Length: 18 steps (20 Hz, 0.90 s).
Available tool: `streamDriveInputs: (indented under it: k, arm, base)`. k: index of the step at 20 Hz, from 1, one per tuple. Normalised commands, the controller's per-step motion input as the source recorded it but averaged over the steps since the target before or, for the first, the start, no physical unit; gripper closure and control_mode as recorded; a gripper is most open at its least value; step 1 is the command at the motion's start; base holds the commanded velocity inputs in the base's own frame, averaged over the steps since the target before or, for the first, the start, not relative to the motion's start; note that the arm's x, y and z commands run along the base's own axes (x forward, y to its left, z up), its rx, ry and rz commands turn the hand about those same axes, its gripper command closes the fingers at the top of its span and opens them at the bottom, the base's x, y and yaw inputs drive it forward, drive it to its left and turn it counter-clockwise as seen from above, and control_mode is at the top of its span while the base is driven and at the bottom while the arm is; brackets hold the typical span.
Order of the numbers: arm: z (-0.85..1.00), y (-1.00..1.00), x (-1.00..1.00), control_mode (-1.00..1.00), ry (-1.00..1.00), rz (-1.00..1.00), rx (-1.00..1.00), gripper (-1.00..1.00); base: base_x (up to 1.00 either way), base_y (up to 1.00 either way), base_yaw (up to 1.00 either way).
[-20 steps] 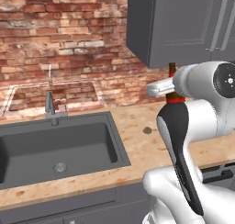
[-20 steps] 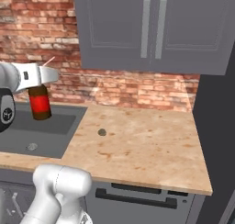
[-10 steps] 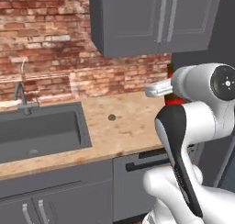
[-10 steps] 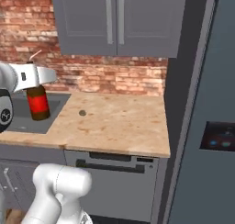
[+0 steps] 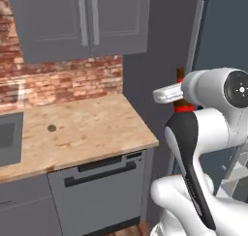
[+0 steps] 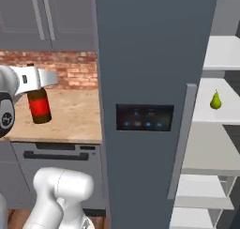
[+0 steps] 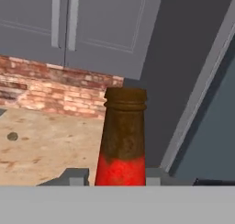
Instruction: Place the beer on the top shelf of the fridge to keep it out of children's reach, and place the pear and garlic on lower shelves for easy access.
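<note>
While the hand [image 6: 41, 82] grips the beer [image 6: 39, 106] upright in the air, the bottle hangs beside the fridge [image 6: 150, 82] door, above the tabletop [image 5: 82, 128] edge. The pear [image 6: 215, 101] sits on an upper shelf [image 6: 211, 115] inside.

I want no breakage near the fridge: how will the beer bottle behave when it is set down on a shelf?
The beer looks like rigid glass, so probably fragile if knocked against the fridge door. It is tall and slim with a narrow neck, so likely apt to tip unless set down upright. Its smooth surface may be slippery in the fingers.
</note>
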Motion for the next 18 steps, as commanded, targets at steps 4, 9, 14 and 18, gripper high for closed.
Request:
streamDriveInputs:
  k: [4,9,14,18]
  arm:
    - [0.00,0.00,0.00,1.00,0.00,0.00,0.00,1.00]
    - [0.00,0.00,0.00,1.00,0.00,0.00,0.00,1.00]
    - [0.00,0.00,0.00,1.00,0.00,0.00,0.00,1.00]
    - [0.00,0.00,0.00,1.00,0.00,0.00,0.00,1.00]
  base:
    - [0.00,-1.00,-0.14]
    - [0.05,-0.98,-0.06]
    - [0.12,-0.78,-0.01]
    - [0.11,-0.44,0.00]
